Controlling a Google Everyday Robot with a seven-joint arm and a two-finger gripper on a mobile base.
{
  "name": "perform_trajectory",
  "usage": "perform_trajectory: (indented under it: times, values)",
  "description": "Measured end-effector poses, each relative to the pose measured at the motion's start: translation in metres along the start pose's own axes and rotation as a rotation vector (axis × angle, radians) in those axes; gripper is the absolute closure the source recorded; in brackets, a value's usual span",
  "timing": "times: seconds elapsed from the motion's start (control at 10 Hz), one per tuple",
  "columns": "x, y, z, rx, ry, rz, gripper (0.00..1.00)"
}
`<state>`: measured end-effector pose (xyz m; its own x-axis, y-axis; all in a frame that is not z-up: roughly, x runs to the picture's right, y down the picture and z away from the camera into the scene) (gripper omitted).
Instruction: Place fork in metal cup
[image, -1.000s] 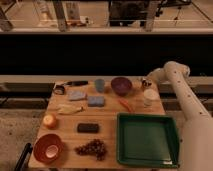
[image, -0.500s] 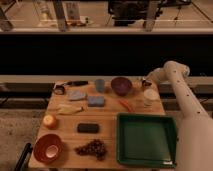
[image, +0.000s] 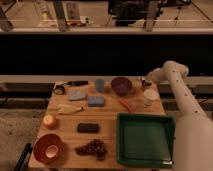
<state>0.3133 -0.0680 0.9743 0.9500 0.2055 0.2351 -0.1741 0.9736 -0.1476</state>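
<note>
Pincer (image: 145, 82) hung at the upper right edge of the worktop (image: 107, 142), beside the purple bowl (image: 121, 85); how far it stood open could not be told. Just below it stood the pale cup (image: 149, 96), near the right rim. Which object was the fork could not be told. Green tray (image: 145, 138) filled the lower right corner, leaving bare room in the worktop's middle.

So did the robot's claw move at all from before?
No. The gripper sits at the table's far right corner, just right of the purple bowl and above the white cup, the same as before.
</note>
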Motion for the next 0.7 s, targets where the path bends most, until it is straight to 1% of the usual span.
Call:
perform_trajectory:
  times: [0.7]
  values:
    - [0.0059, 0.005, 0.0041, 0.003, 0.005, 0.019, 1.0]
